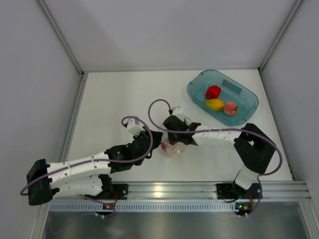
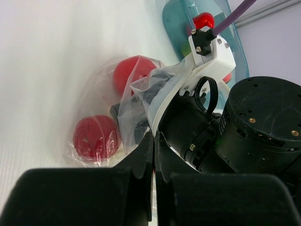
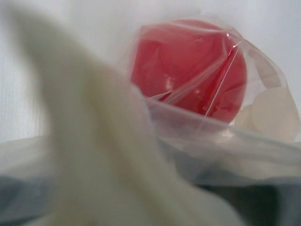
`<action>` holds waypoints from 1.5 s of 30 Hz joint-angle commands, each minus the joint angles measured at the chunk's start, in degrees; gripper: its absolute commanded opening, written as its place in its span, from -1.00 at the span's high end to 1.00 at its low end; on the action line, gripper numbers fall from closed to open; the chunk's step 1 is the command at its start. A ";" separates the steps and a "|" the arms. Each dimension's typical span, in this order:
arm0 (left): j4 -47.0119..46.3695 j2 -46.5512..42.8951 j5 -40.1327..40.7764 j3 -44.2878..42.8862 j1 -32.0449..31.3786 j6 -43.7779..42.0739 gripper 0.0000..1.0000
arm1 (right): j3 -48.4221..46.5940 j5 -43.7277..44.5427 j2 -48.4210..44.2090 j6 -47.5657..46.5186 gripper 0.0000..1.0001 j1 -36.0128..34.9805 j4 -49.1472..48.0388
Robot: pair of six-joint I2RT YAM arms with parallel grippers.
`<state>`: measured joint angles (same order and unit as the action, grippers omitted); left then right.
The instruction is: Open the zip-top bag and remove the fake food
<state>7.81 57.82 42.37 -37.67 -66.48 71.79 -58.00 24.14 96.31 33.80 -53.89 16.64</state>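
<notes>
Left gripper [image 2: 153,137] pinches bag [image 2: 140,90] — fruit [image 2: 94,137] inside

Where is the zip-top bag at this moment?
Top view: the zip-top bag lies mid-table where the left end effector and right end effector meet, near-left of the teal tub.

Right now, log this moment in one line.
left hand: shut on zip-top bag | right hand: at bag mouth | bag: two red fruits | tub: three fruits
</notes>
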 commanded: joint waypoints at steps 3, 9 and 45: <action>-0.61 0.97 1.84 0.32 -0.23 -0.86 1.00 | 1.21 1.00 0.63 2.41 -0.07 -0.16 -0.29; -0.61 1.85 1.57 0.23 -0.23 -0.60 1.00 | 1.39 -0.14 3.44 3.11 -0.25 -0.16 -0.30; -0.17 1.50 3.77 -0.39 -0.23 -4.64 1.00 | 0.16 -3.75 -18.70 -7.17 0.39 -4.12 -4.43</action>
<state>7.84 59.90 43.86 -37.36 -66.50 68.73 -55.90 22.04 81.73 28.25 -56.69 14.83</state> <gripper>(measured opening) 0.021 0.454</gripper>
